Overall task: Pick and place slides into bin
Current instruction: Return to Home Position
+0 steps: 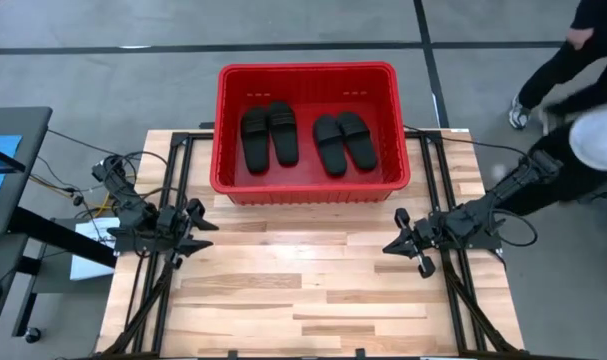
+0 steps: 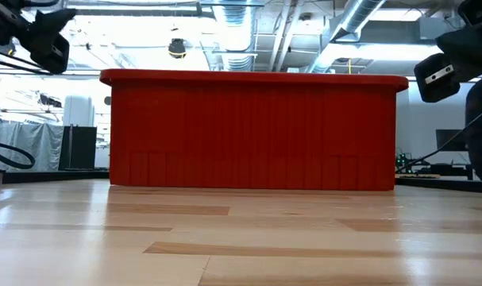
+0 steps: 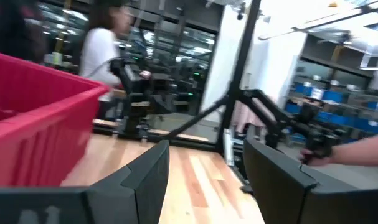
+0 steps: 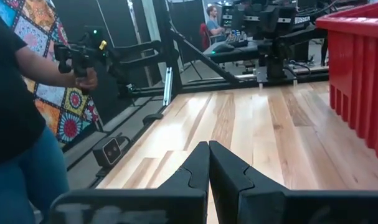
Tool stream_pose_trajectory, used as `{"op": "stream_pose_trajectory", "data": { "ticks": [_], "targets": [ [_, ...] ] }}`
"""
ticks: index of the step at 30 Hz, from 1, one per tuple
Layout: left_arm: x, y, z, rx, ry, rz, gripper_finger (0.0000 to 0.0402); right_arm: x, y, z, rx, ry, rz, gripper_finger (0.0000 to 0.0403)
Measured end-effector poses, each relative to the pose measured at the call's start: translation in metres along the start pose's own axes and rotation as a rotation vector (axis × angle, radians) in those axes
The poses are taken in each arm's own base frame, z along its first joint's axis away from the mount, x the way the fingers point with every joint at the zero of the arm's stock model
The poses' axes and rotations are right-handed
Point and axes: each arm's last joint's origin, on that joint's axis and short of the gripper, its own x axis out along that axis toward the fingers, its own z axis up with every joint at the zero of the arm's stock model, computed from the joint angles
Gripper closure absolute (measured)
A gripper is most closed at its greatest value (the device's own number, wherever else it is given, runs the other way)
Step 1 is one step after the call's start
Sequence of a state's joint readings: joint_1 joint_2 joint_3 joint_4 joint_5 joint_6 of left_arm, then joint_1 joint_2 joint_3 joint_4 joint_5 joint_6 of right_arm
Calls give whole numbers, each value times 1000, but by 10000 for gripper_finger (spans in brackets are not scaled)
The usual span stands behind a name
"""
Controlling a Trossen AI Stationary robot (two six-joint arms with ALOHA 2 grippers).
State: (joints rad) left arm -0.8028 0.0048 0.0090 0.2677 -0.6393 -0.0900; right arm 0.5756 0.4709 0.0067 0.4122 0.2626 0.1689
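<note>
Now: four slides in the bin, both grippers empty

Light plank-topped wooden table (image 1: 303, 300) carries the large bright red ribbed plastic bin (image 1: 305, 190) at its far edge. Four matte black slide sandals (image 1: 283, 133) lie flat on the bin floor as two side-by-side pairs. Task looks done apart from parking the arms.

Left gripper (image 1: 205, 232) sits off the bin's near left corner. Its fingers are half open with nothing between them. Right gripper (image 4: 208, 163) sits off the near right corner, fingers pressed together and holding nothing.

Risks (judgement):
- A person (image 1: 583, 90) is just beside the right arm's side of the table, so a wide swing toward home could meet a leg.
- Either gripper passing close to the rim could nudge the bin toward the table's far edge.
- Loose cables (image 1: 111, 160) near the left arm's base might snag.

Writing: pale lettering (image 4: 123, 214) on the wrist mount is too blurred to read. No brand is legible on bin or slides.
</note>
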Motion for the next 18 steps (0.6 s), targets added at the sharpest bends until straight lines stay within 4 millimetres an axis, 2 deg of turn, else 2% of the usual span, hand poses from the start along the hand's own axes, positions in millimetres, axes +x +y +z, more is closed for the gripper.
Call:
{"op": "stream_pose_trajectory", "data": {
  "ticks": [7,18],
  "targets": [
    [0,3,-1,6,4,95,205,0,-1,-3,-28,32,-5,403],
    [-1,5,-13,-55,97,118,205,0,-7,-12,-51,122,-60,403]
  ]
}}
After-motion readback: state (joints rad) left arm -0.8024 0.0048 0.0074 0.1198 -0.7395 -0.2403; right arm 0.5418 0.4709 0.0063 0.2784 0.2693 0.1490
